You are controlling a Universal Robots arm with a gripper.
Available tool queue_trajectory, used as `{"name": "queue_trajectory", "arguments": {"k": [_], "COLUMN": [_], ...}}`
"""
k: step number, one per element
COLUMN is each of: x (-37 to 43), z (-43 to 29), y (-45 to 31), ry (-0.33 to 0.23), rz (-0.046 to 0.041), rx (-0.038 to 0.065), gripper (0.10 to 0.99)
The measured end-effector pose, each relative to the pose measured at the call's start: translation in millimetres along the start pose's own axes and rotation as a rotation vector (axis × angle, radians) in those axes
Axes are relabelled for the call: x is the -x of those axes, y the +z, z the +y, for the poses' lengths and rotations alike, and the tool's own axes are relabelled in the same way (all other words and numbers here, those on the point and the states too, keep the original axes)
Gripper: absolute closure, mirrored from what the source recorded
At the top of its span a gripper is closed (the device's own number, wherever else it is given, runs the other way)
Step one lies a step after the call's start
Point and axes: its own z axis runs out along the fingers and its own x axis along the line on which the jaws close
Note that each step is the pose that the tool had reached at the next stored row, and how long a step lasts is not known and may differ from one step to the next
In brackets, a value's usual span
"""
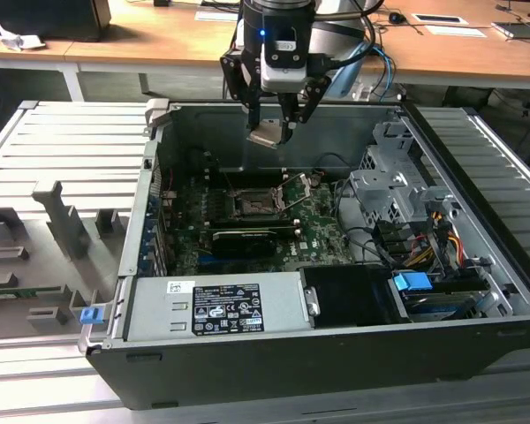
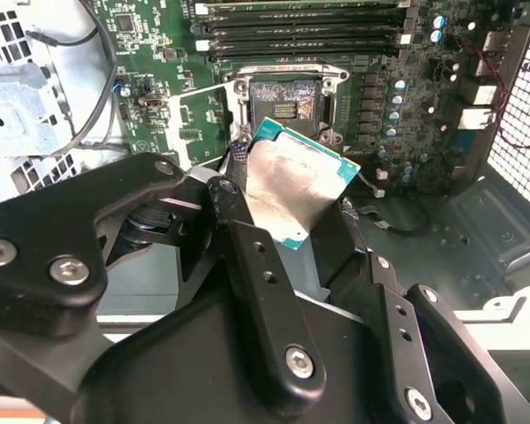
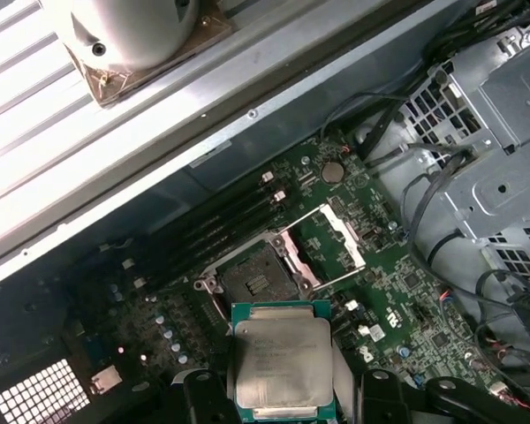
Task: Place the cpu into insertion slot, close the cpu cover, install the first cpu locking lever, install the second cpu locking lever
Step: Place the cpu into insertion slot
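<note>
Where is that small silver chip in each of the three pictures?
Exterior view: the cpu hangs in the pincer, above the computer case.
Second wrist view: cpu tilted, before the insertion slot.
First wrist view: cpu beside it.
Shared landmark: the insertion slot.

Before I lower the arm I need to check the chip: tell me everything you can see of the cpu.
The cpu is a flat square chip: a silvery-grey metal top, dull and smudged, on a green board rim. The gripper clamps it at two opposite sides, holding it tilted in the air above the motherboard, apart from the empty insertion slot below. Nothing else touches it.
</note>
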Motion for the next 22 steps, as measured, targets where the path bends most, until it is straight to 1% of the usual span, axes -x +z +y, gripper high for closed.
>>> {"name": "queue_trajectory", "arguments": {"k": [14,22], "x": [0.0,0.1], "z": [0.0,-0.4], "y": [1.0,4.0], "ry": [0.065,0.068], "rz": [-0.0058,-0.0060], "rx": [0.001,0.001], "gripper": [0.557,0.557]}}
